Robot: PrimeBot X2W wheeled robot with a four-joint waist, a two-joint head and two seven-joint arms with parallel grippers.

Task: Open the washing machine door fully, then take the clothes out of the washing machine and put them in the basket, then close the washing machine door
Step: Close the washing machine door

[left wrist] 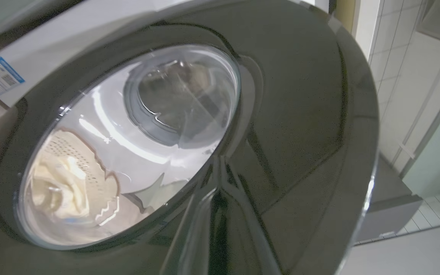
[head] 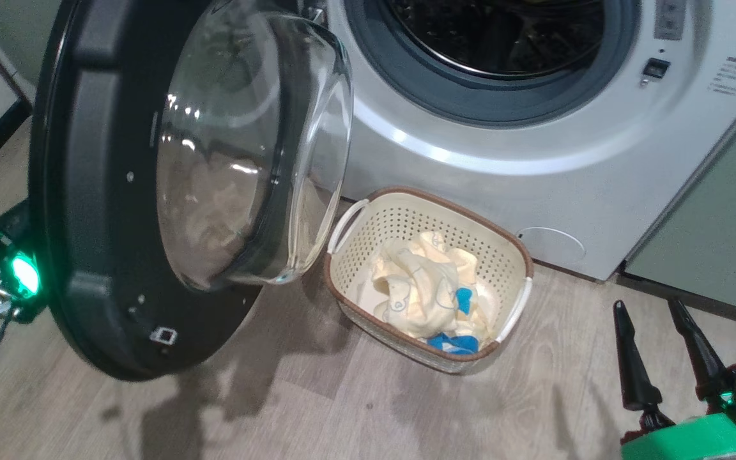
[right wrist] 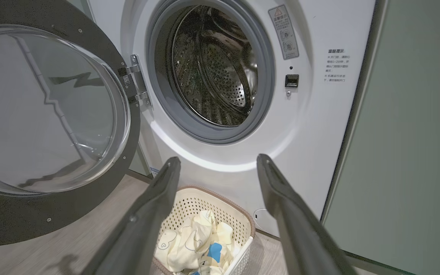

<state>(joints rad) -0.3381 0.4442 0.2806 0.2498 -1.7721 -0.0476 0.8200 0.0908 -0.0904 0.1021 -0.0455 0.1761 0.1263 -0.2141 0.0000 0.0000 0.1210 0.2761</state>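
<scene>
Washing machine door stands swung out on its hinge at the left of the washing machine, glass bowl facing the basket and bulging close above its left handle, so the door blocks that side of the basket. The basket sits on the grey wood-look floor, right where the floor meets the machine's front, below the drum mouth. The clothes are heaped inside it, cream with blue patches; through the rubber ring the steel drum looks bare. Right gripper is at the lower right over the floor, clear of the basket, fingers spread wide and gripping nothing. In its own wrist view the two fingers frame the basket. Left gripper is on the outer side of the door, jaws pressed together, dark fingers hard to separate from the glossy black rim; can't tell if they touch it. The left arm's green-lit wrist peeks out past the door's left edge. Pale green cabinet stands against the machine's right side, a tiled wall beyond the door.
</scene>
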